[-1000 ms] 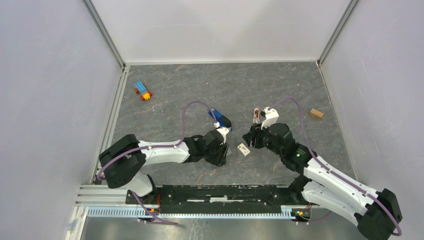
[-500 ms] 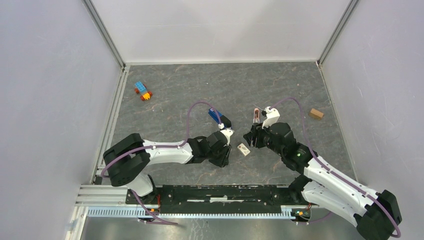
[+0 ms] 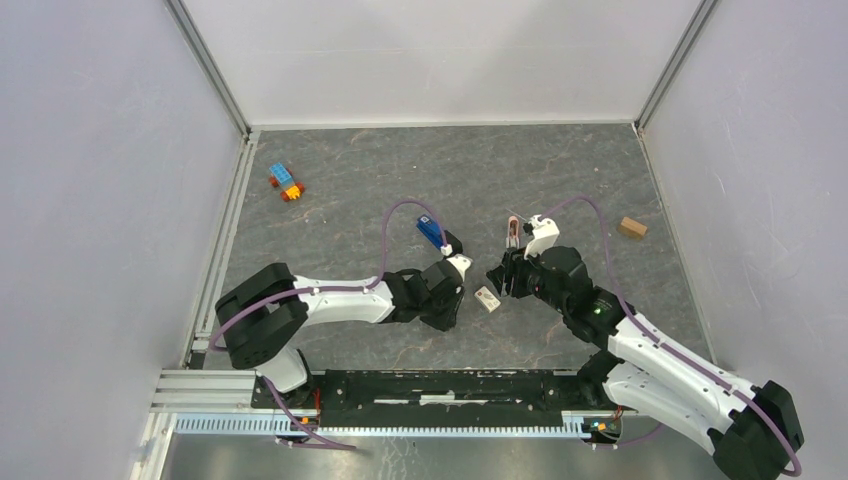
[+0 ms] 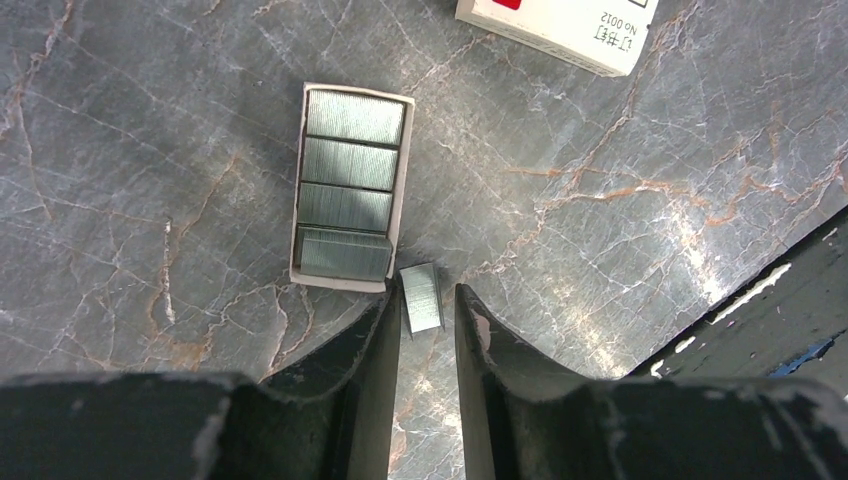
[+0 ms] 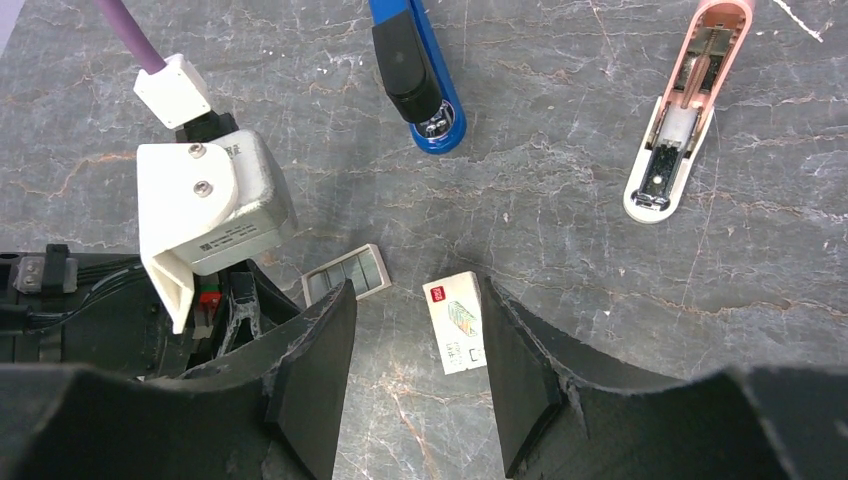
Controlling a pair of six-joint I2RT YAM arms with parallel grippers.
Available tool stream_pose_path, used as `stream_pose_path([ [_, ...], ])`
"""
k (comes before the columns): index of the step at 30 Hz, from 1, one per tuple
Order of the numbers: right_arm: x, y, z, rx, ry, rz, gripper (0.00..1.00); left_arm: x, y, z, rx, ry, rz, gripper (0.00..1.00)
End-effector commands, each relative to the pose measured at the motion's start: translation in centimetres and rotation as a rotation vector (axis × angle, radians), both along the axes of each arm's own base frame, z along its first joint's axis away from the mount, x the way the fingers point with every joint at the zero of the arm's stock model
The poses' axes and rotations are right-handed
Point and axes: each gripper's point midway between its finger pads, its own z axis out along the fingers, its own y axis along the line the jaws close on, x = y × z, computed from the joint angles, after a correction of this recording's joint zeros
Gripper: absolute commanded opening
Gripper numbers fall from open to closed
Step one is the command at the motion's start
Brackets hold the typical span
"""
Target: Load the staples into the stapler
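Compared with a second ago, my left gripper (image 4: 428, 297) is sitting further right on the table (image 3: 360, 165), and its jaws are drawing in around the staples (image 4: 421, 300), a loose strip lying just off the tray (image 4: 299, 200); a sliver of gap is showing on one side, so they are not clamped. The tray is holding four more strips in a row. My right gripper (image 5: 416, 300) is hovering with jaws spread over the box (image 5: 458, 325), gripping nothing. The stapler (image 5: 415, 75) is lying beyond both grippers, apart from a pink stapler (image 5: 688, 115)
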Motion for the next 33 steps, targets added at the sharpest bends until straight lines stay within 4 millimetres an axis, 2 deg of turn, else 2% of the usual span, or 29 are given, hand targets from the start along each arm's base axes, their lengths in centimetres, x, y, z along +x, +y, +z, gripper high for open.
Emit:
stream_pose_path([
  [1, 0.5, 0.2, 1.4, 0.038, -0.051, -0.005, 0.56, -0.1, 1.4, -1.2, 0.091, 0.01, 0.036, 0.34],
  [15, 0.2, -0.1, 1.1, 0.054, -0.05, -0.012, 0.55, -0.1, 2.1, -1.3, 0.158, -0.016, 0.052, 0.3],
  [24, -0.4, -0.5, 0.7, 0.083, -0.045, -0.021, 0.56, 0.1, 1.7, -0.2, 0.127, -0.027, 0.064, 0.23],
  [33, -1.3, 0.4, -0.3, 0.13, -0.014, 0.017, 0.56, -0.3, 1.3, 1.0, 0.075, -0.008, 0.09, 0.21],
])
